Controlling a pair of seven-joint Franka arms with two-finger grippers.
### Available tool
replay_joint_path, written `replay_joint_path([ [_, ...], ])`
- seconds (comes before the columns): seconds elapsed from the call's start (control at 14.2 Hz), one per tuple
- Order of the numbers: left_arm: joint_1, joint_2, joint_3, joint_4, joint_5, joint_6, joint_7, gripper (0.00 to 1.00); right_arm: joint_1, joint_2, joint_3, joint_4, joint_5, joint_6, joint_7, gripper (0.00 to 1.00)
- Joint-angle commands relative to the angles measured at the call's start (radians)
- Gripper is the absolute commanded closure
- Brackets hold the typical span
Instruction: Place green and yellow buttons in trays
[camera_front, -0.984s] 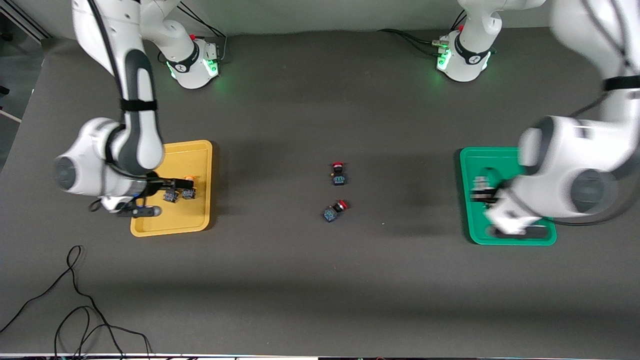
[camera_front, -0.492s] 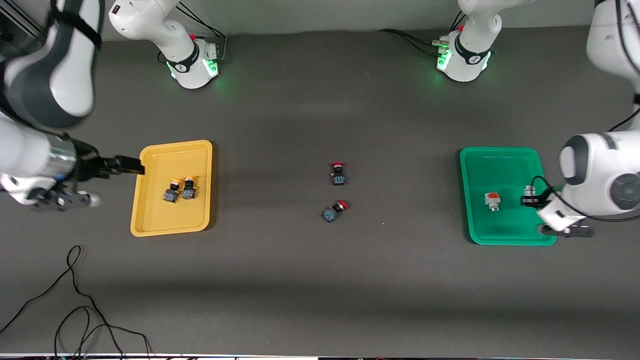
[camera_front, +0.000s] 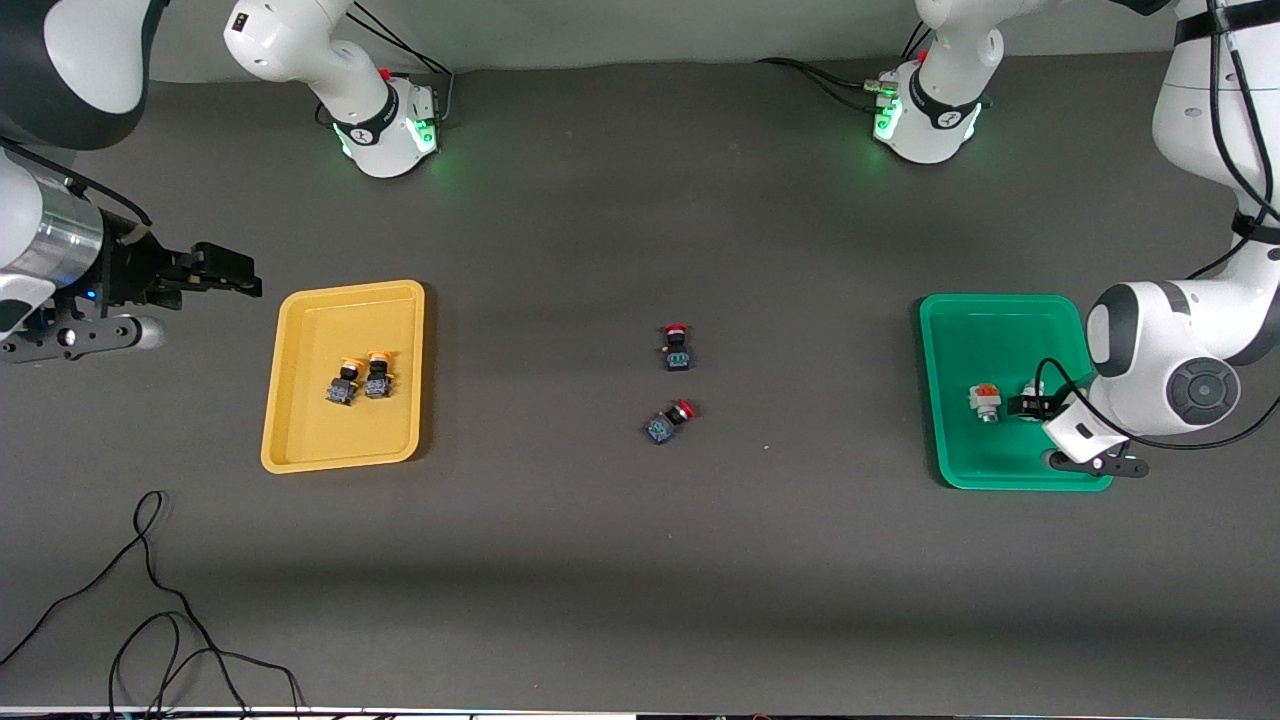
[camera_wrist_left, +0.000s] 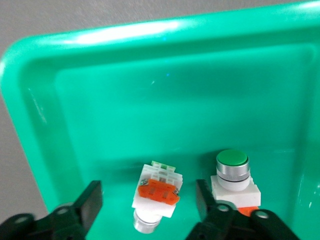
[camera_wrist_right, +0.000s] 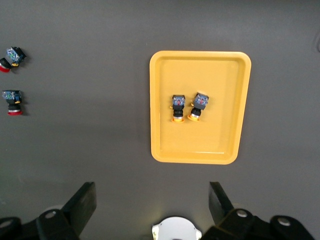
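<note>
Fingers of the right gripper (camera_front: 245, 283) are spread apart w/ nothing between them, up in the air over bare worktop (camera_front: 600, 560) just off the yellow tray (camera_front: 300, 455) at the right arm's end; that arm looks parked. Both yellow buttons (camera_front: 360, 379) lie side by side, touching or nearly so, mid-tray w/ plenty of room to the rim all round, so no worry there.

Two red-capped switches (camera_front: 675, 385) sit mid-worktop, well apart from both trays, not part of the job; lots of open space around them.

Over the green tray (camera_front: 1000, 320) the left gripper (camera_wrist_left: 147, 202) is low, its fingers (camera_wrist_left: 90, 202) apart, straddling the tipped-over green button (camera_wrist_left: 156, 190). The other green button (camera_wrist_left: 232, 175) lies on its side too, touching or just beside one finger. Risk as I see it: pulling away at an angle could knock the other one aside or drag the straddled one toward the rim nearer the front camera. Straight up looks safest, rim is close on that side
</note>
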Motion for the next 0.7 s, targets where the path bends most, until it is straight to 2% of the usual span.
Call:
replay_joint_path([
  [0.0, 0.029, -0.075, -0.004, 0.065, 0.010, -0.139, 0.078, 0.00, -0.095, -0.005, 0.081, 0.072, -0.022, -0.061, 0.021, 0.00],
  [0.21, 0.046, -0.168, -0.007, 0.204, -0.032, -0.407, 0.158, 0.00, -0.161, -0.010, 0.144, 0.095, -0.029, -0.066, 0.019, 0.00],
  [0.35, 0.046, -0.236, -0.005, 0.278, -0.091, -0.536, 0.160, 0.00, -0.243, -0.054, 0.260, 0.095, -0.072, -0.066, 0.021, 0.00],
  [0.49, 0.046, -0.300, -0.007, 0.317, -0.141, -0.639, 0.158, 0.00, -0.351, -0.126, 0.436, 0.081, -0.152, -0.053, 0.065, 0.00],
  [0.63, 0.017, -0.394, -0.005, 0.311, -0.161, -0.693, 0.149, 0.00, -0.485, -0.216, 0.649, 0.025, -0.238, -0.015, 0.129, 0.00],
])
